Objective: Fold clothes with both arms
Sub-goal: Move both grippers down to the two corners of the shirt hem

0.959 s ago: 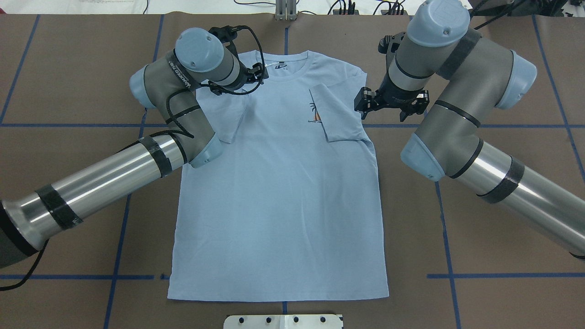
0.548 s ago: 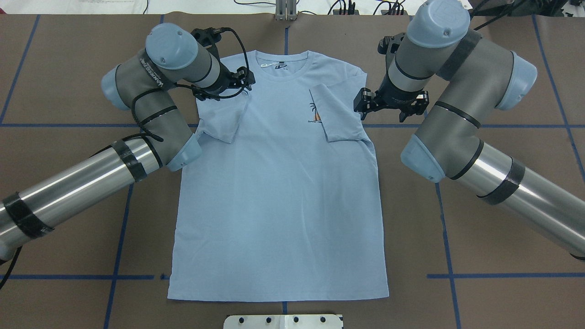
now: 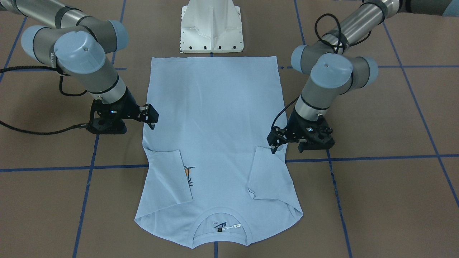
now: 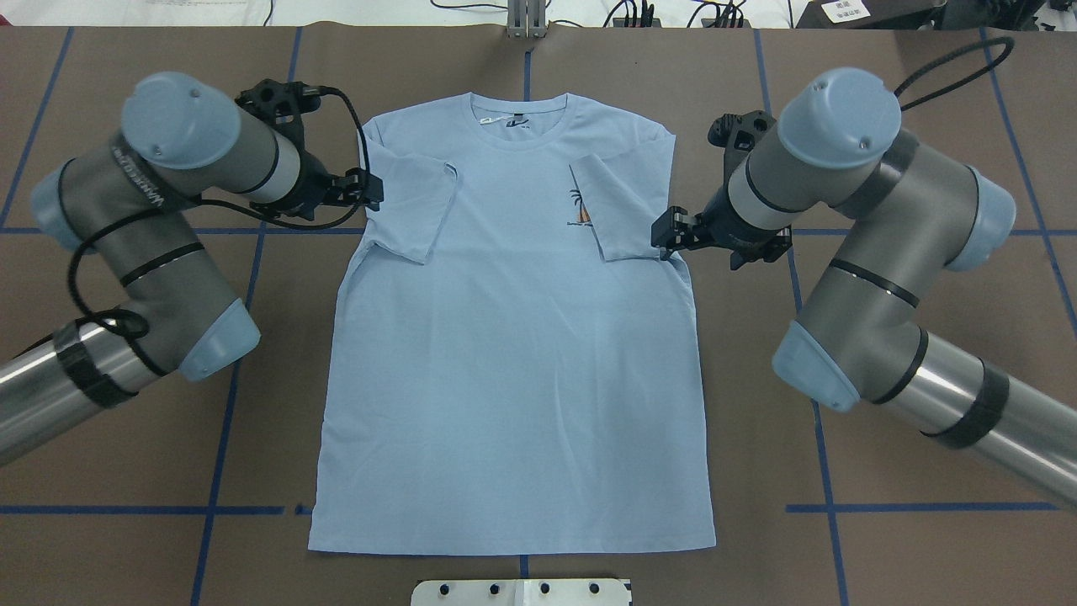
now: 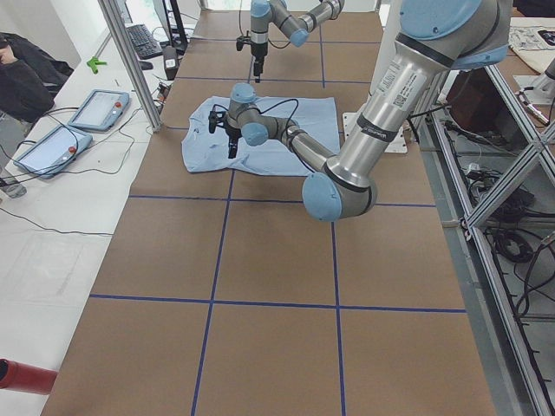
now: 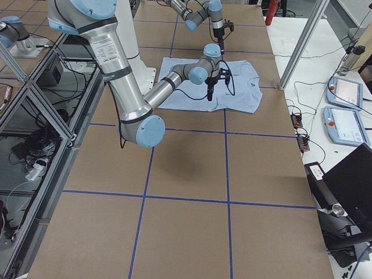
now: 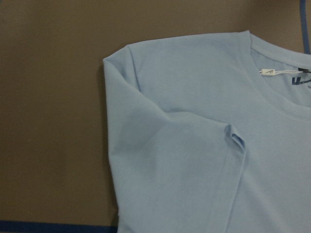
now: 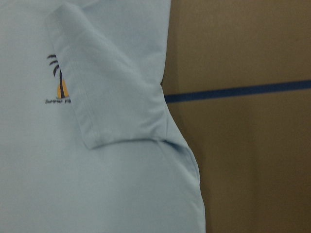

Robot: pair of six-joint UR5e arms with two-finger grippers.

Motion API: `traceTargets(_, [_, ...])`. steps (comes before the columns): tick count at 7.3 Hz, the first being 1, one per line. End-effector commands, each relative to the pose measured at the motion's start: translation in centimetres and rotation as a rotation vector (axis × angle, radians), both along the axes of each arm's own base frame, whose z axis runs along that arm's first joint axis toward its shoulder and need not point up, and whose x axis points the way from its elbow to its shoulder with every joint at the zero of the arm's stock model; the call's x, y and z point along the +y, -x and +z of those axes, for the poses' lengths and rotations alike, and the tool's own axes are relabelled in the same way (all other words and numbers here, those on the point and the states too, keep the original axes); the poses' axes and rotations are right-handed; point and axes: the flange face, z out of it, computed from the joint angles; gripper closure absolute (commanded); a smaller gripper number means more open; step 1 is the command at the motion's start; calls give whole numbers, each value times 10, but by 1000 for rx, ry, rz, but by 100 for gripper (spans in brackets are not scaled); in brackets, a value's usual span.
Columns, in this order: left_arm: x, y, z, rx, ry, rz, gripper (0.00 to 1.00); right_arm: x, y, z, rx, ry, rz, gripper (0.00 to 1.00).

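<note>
A light blue short-sleeved cotton T-shirt (image 4: 513,379) lies flat, chest up, on the brown taped surface (image 4: 126,547). Both of its sleeves are folded inward, and the right one half covers its small palm print (image 4: 579,209). The black two-fingered left hand (image 4: 363,189) is at the shirt's left shoulder edge. The matching right hand (image 4: 669,234) is at its right side, by the folded sleeve. Both hands are spread wide open.
</note>
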Motion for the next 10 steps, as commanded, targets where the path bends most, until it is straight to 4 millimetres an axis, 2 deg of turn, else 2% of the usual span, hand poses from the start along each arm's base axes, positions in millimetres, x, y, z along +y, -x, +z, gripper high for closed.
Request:
traceTargets(1, [59, 61, 23, -23, -31, 31, 0, 92, 18, 13, 5, 18, 15, 0])
traceTargets(2, [77, 77, 23, -16, -38, 32, 0, 143, 31, 24, 23, 41, 7, 0])
traceTargets(3, [80, 80, 26, -18, -36, 32, 0, 189, 41, 23, 17, 16, 29, 0])
traceTargets(4, [79, 80, 29, -24, -30, 32, 0, 227, 53, 19, 5, 46, 27, 0])
traceTargets(5, [80, 80, 29, -24, -30, 32, 0, 256, 62, 28, 28, 27, 18, 0])
traceTargets(6, [80, 80, 29, -23, -30, 34, 0, 271, 66, 41, 57, 17, 22, 0])
traceTargets(10, [82, 78, 28, -13, -22, 52, 0, 275, 77, 62, 100, 33, 7, 0])
